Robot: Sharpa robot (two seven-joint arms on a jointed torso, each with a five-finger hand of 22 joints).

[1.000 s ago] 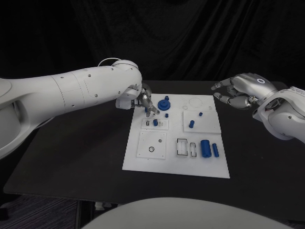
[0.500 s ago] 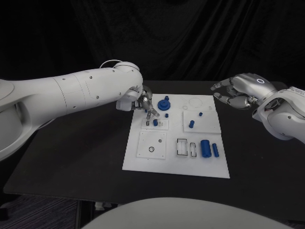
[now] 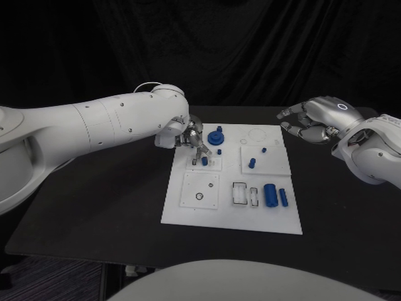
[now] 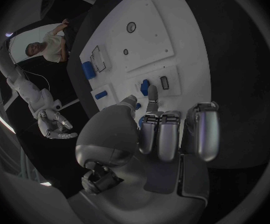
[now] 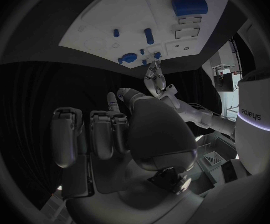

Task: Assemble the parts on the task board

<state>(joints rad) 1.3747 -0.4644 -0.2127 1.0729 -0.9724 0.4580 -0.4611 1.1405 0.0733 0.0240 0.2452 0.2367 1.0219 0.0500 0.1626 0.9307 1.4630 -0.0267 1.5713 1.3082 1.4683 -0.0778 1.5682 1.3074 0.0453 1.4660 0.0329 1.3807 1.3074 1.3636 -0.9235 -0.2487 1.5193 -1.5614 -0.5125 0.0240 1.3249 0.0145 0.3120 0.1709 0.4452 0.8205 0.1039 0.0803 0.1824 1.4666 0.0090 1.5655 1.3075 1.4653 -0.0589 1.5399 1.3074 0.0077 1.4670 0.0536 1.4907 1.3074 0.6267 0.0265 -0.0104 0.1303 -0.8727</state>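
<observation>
While the left hand (image 3: 190, 136) is reaching its fingertips down to a small blue part (image 3: 204, 161) on the task board (image 3: 231, 216), apparently to seat it, though whether it is gripping I cannot tell, the right hand (image 3: 313, 121) is hovering empty, fingers loosely curled, beside the board.

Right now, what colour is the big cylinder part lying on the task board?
Blue; the cylinder shows best in the head view, lying on the white task board.

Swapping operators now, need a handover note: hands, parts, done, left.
Left hand: over the far-left area of the task board, fingertips down at a small blue part standing in its plate; whether it grips the part cannot be told.
Right hand: off the board's far-right corner, above the table, fingers curled, holding nothing.
Parts: blue gear far on the board, blue peg mid-board, blue cylinder lying near right.
Done: some pegs stand seated. Left: cylinder and loose pieces.
</observation>
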